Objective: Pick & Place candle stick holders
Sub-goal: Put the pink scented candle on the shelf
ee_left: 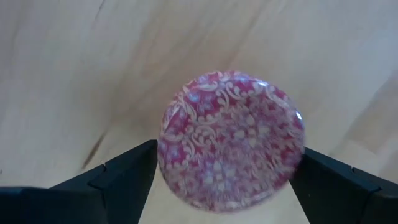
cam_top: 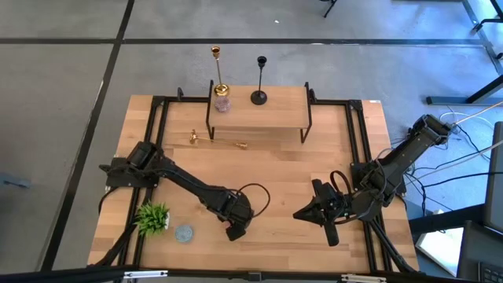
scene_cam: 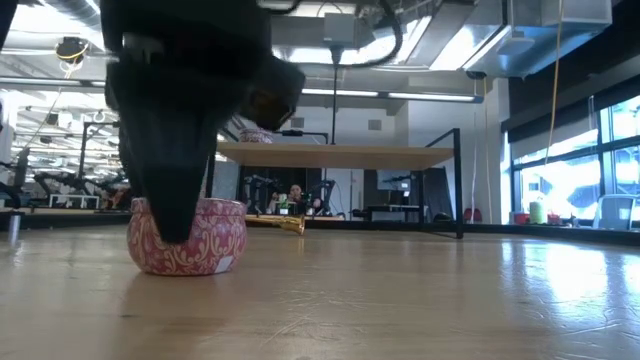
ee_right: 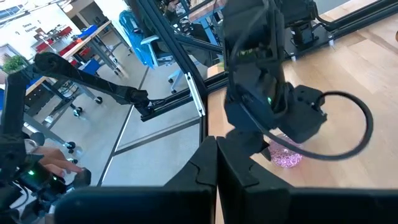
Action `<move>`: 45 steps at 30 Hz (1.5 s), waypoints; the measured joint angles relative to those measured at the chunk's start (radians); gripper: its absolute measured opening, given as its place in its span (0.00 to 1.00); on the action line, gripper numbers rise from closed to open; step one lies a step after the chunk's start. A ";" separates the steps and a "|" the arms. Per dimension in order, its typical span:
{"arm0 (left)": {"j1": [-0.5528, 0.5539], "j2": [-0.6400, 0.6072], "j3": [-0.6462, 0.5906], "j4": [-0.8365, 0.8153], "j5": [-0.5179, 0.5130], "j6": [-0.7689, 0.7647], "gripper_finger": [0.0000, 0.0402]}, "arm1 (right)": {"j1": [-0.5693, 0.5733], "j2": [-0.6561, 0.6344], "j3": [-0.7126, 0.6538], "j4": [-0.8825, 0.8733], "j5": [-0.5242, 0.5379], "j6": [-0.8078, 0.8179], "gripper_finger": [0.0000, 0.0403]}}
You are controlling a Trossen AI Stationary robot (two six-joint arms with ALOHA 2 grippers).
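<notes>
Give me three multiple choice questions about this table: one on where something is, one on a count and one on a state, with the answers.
1. Where does the black candlestick stand?
A. on the raised shelf
B. on the floor
C. at the table's front edge

2. How many gold candlesticks show?
A. one
B. two
C. three

3. The gold candlestick in front of the shelf is:
A. upright
B. lying on its side
C. held in a gripper

Answers:
1. A: its base rests on the shelf, near the upright gold candlestick.
2. B: one stands and one lies.
3. B: it lies flat on the wood, apart from both arms.
</notes>
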 joint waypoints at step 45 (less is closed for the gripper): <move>0.270 0.011 0.554 -0.401 -0.262 0.309 0.74 | -0.009 0.000 0.000 -0.016 -0.004 -0.003 0.00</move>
